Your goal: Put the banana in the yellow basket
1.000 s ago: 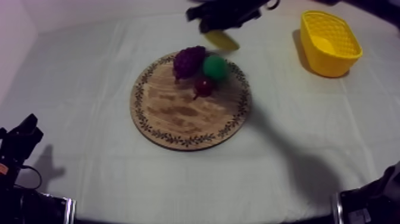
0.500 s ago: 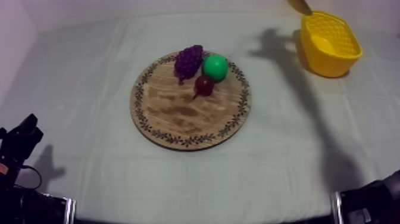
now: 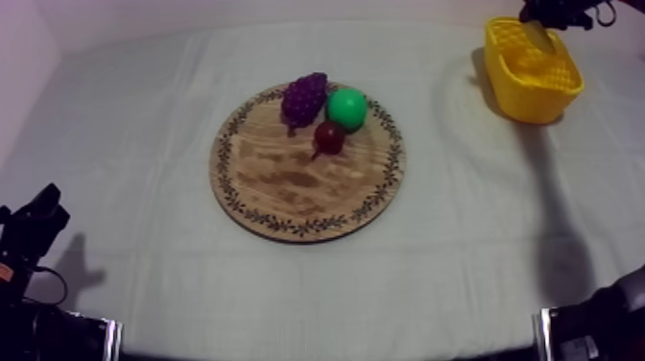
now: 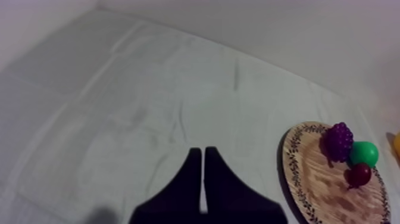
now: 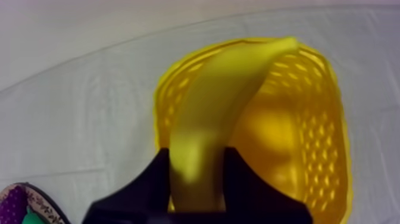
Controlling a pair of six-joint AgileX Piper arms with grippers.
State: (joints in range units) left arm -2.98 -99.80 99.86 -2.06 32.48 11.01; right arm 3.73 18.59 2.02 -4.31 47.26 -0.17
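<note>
The banana hangs over the yellow basket, held between the fingers of my right gripper, which is shut on it. From above, that gripper hovers at the far end of the basket, with the banana under it. The round wooden board lies mid-table and carries the grapes, a round green fruit and a small red fruit. My left gripper is shut on nothing, well above the cloth at the left edge.
The table's grey-white cloth has wide bare room in front of and to the left of the board. My left arm rests at the left edge. The basket stands at the far right corner.
My right gripper has carried the banana from behind the board rightward to over the basket. The board's fruit and my left arm have stayed put.
</note>
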